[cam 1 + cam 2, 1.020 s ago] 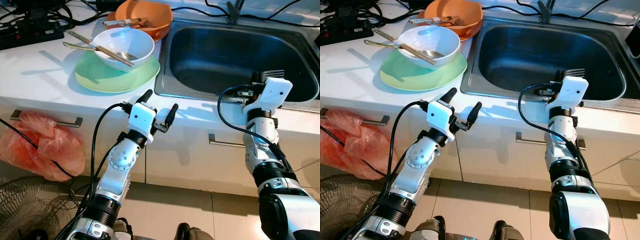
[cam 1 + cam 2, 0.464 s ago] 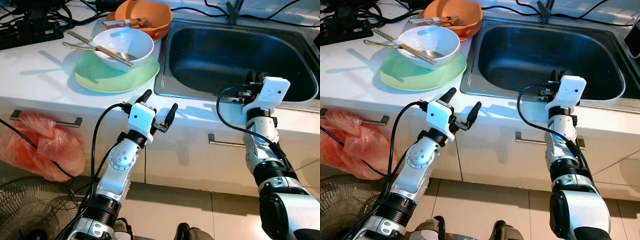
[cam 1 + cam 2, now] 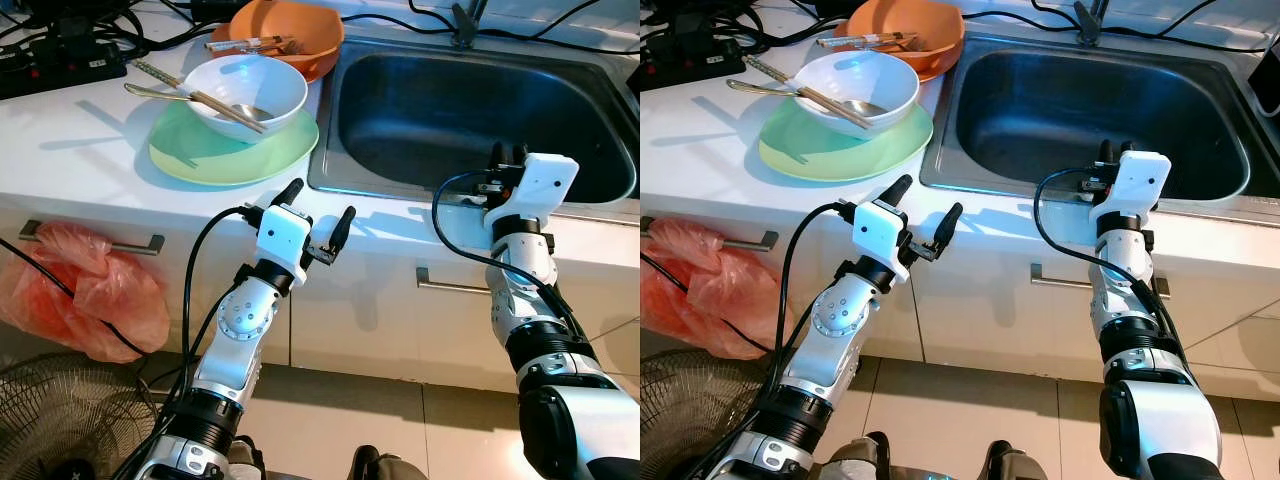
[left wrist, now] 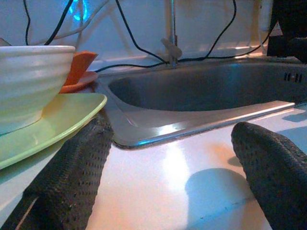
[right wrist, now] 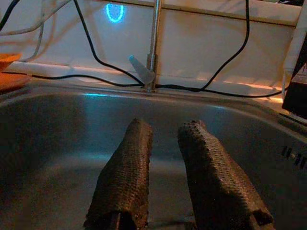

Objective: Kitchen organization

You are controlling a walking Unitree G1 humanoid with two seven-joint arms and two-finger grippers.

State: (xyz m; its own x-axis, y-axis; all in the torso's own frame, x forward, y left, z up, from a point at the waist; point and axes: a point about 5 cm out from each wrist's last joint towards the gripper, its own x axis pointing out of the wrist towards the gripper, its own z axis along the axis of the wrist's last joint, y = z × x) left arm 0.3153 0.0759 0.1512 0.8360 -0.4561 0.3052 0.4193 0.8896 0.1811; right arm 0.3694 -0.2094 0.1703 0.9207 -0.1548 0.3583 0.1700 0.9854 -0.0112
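- On the far left of the white surface (image 3: 90, 120) a black power strip (image 3: 60, 62) lies among cables; below the surface edge, a red plastic bag (image 3: 85, 290) hangs from a drawer handle.
- Right of the strip sits the green plate (image 3: 235, 150), carrying the white bowl (image 3: 250, 90) with chopsticks (image 3: 195, 95) and a spoon (image 3: 165, 93) laid across it. Just beyond it, touching the sink's corner, is the orange bowl (image 3: 290, 35) with more utensils inside.
- Near the surface's front edge, the left tool (image 3: 318, 222) hovers with its fingers wide apart and nothing between them; in its wrist view the plate and bowl sit just ahead of it.
- Farther right lies the steel sink (image 3: 600, 110), a fork in its basin, the tap (image 5: 152, 48) at its far wall.
- At the sink's near rim the right tool (image 5: 163, 167) points into the basin, fingers close together with a narrow gap, holding nothing.
- Judged from this, the step in hand is the release of a fork into the sink: no dish is lifted yet. The next move likely calls for the left tool to reach forward for the bowl or plate rim, minding the loose chopsticks, which could roll off.
- Compared with a second ago, the right tool has stayed at the sink rim; the left tool and the dishes are unchanged.
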